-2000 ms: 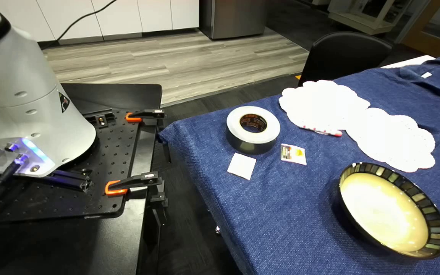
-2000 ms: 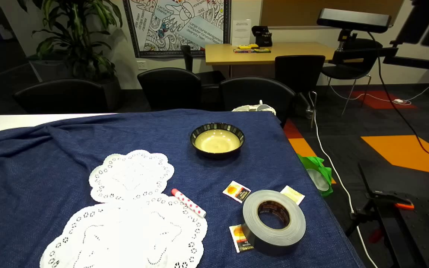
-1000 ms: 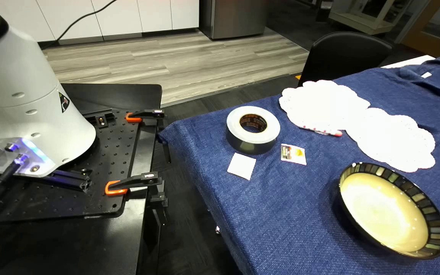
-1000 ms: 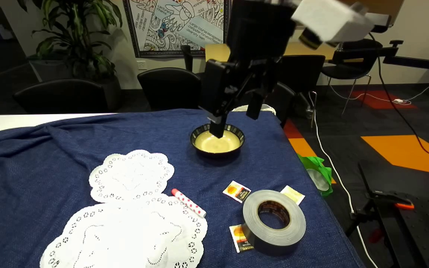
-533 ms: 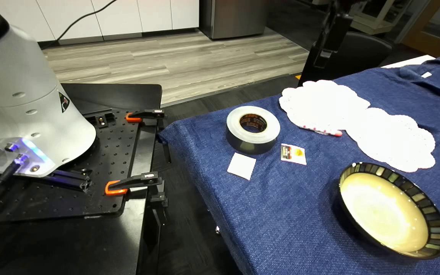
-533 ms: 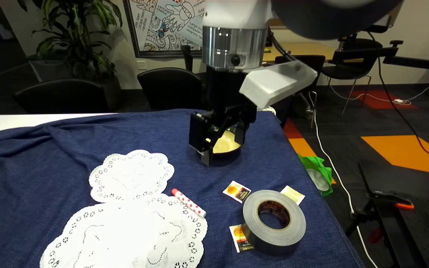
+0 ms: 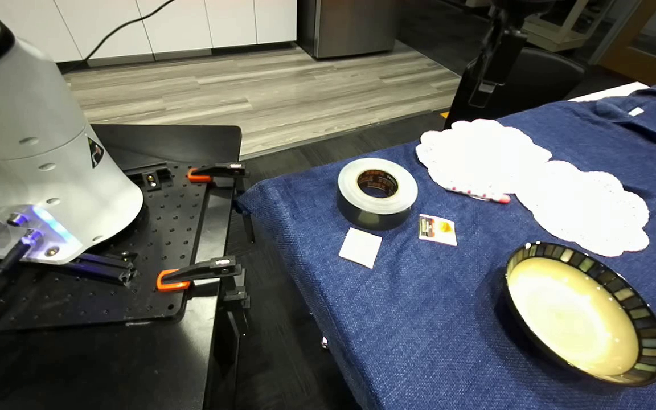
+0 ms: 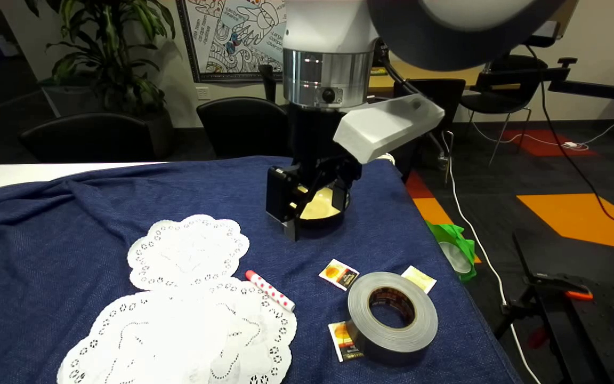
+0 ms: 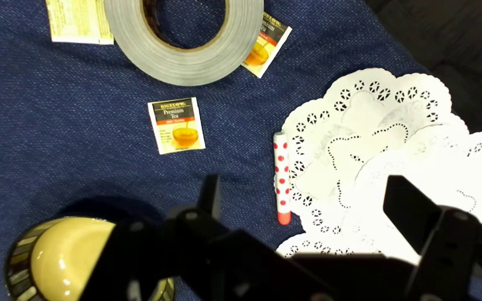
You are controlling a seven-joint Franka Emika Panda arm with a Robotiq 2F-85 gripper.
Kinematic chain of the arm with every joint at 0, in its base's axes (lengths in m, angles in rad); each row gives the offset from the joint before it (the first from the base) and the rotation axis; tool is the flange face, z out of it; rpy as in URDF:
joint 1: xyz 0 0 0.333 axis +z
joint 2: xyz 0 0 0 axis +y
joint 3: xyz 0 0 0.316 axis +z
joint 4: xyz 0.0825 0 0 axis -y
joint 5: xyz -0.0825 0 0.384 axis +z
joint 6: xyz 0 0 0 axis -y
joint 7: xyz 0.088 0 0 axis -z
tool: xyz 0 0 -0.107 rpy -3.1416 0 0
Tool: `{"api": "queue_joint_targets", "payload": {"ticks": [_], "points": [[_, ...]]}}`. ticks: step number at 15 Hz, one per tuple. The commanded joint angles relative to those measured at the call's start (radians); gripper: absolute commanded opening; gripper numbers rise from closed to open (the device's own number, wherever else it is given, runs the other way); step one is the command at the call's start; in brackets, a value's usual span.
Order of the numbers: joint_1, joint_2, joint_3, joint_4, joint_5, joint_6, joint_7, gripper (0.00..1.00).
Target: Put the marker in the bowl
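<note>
The marker, white with red dots and a red end, lies at the edge of a white doily in both exterior views (image 7: 479, 195) (image 8: 269, 290). In the wrist view the marker (image 9: 282, 177) lies upright in the picture, between the two finger directions and nearer the left finger (image 9: 211, 194). The bowl, cream inside with a dark tiled rim, shows in an exterior view (image 7: 573, 319) and at lower left of the wrist view (image 9: 69, 251). My gripper (image 9: 303, 184) is open and empty. In an exterior view my gripper (image 8: 316, 216) hangs in front of the bowl, hiding part of it.
A roll of grey tape (image 8: 427, 314) stands on the blue cloth with several tea packets (image 8: 339, 274) around it. White doilies (image 8: 190, 250) lie flat beside the marker. The table's near edge (image 7: 305, 296) drops to the floor.
The arm has come into both exterior views from above. The gripper has come down in front of the bowl and moved a long way sideways and down. The marker and bowl have not moved.
</note>
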Motion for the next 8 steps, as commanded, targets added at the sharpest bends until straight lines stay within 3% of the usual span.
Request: {"api": "queue_joint_targets", "payload": {"ticks": [1,8], "points": [[0.03,0.076,-0.038,0.068,-0.009,0.026,0.014,1.0],[0.061,0.295,-0.089,0.245,-0.033,0.06,-0.015,1.0]]}}
